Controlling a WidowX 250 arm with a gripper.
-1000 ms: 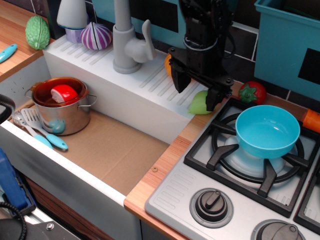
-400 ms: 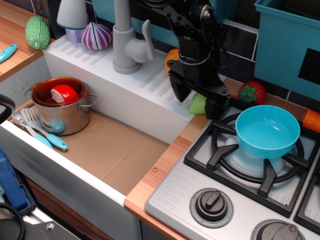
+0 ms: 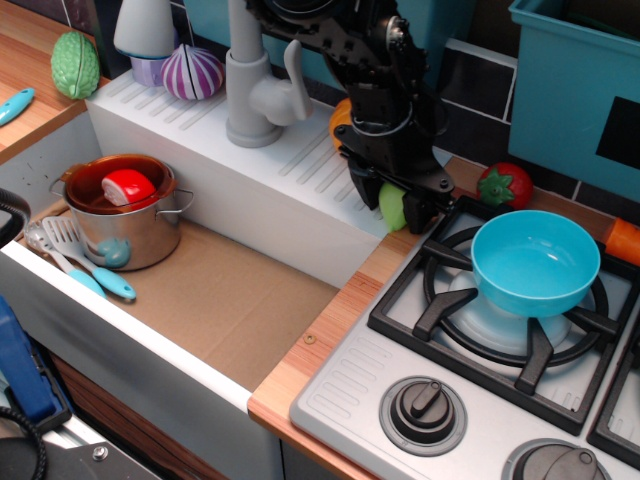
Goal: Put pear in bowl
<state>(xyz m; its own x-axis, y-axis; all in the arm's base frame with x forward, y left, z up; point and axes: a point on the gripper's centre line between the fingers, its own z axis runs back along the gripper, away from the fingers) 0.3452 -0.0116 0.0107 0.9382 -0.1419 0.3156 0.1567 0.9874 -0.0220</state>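
Note:
The light-green pear [image 3: 391, 206] sits at the corner of the white drainboard, by the wooden counter strip left of the stove. My black gripper [image 3: 390, 203] is lowered over it, one finger on each side, jaws closed in against it. Part of the pear is hidden by the fingers. The turquoise bowl [image 3: 535, 262] stands upright and empty on the left burner grate, to the right of the gripper.
A red tomato [image 3: 505, 184] lies behind the bowl, an orange pumpkin [image 3: 341, 117] behind the gripper. The grey faucet [image 3: 256, 85] stands to the left. A steel pot [image 3: 125, 210] and spatulas [image 3: 80, 262] are in the sink. A teal bin [image 3: 580, 85] is at the back right.
My gripper has come down over the pear and its fingers have closed in on it. The pear now shows only in part between them. The bowl has not moved.

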